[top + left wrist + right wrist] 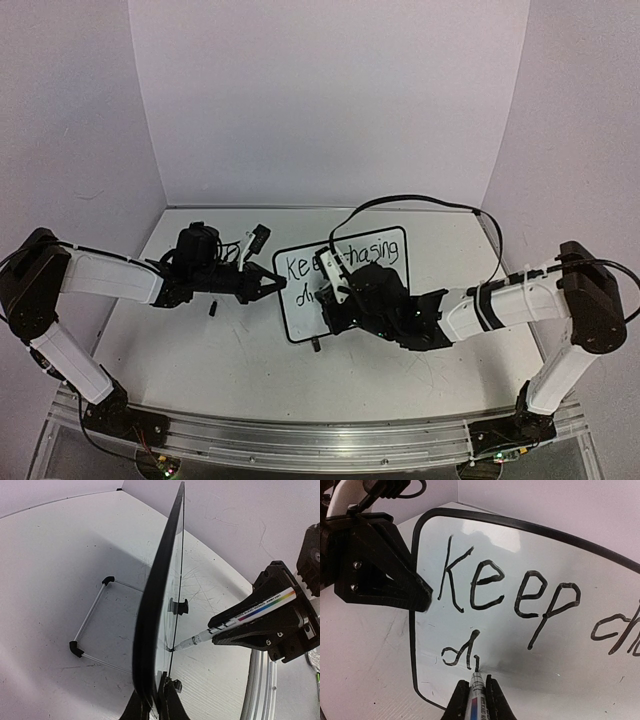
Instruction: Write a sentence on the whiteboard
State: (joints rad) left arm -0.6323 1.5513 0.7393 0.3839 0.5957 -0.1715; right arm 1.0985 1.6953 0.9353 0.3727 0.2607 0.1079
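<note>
The whiteboard (385, 250) stands upright mid-table, tilted back. My left gripper (279, 283) is shut on its left edge; in the left wrist view the board (159, 605) runs edge-on between the jaws (153, 700). My right gripper (476, 686) is shut on a marker (478, 692) whose tip touches the board (530, 655). The sentence (510, 587) reads "Keep chasing" on the top line. Below it are a "d" and a short fresh stroke at the tip. In the top view the right wrist hides part of the top line.
A thin rod bracket with black corner pieces (90, 627) lies on the table behind the board. One of the board's black feet (178, 606) shows. An aluminium rail (320, 440) runs along the near edge. White walls close in the back and sides. A black cable (420, 200) arcs above the right arm.
</note>
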